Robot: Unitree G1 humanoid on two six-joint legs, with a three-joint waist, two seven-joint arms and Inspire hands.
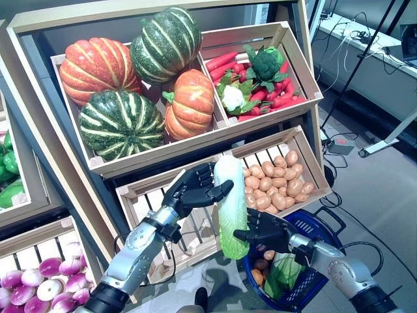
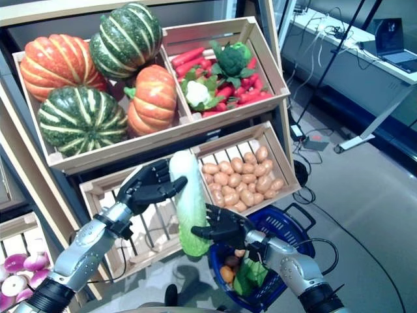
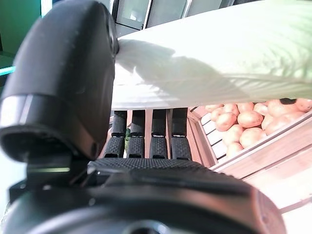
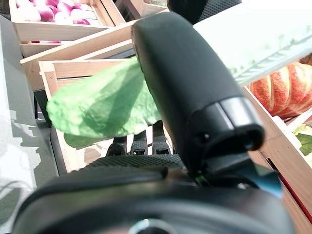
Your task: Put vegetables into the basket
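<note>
I am gripping a napa cabbage (image 1: 230, 205) upright in one hand: left hand (image 1: 195, 189) curled around its white top, right hand (image 1: 264, 231) open beside its leafy base, just left of the blue basket (image 1: 319, 225).

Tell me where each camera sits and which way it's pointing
Left eye: head, looking down at the crates; both arms show.
Right eye: beside it, same scene; both share the blue basket.
Left wrist: along the left hand, at the cabbage and potatoes.
Right wrist: along the right hand, at the cabbage's leafy end.
</note>
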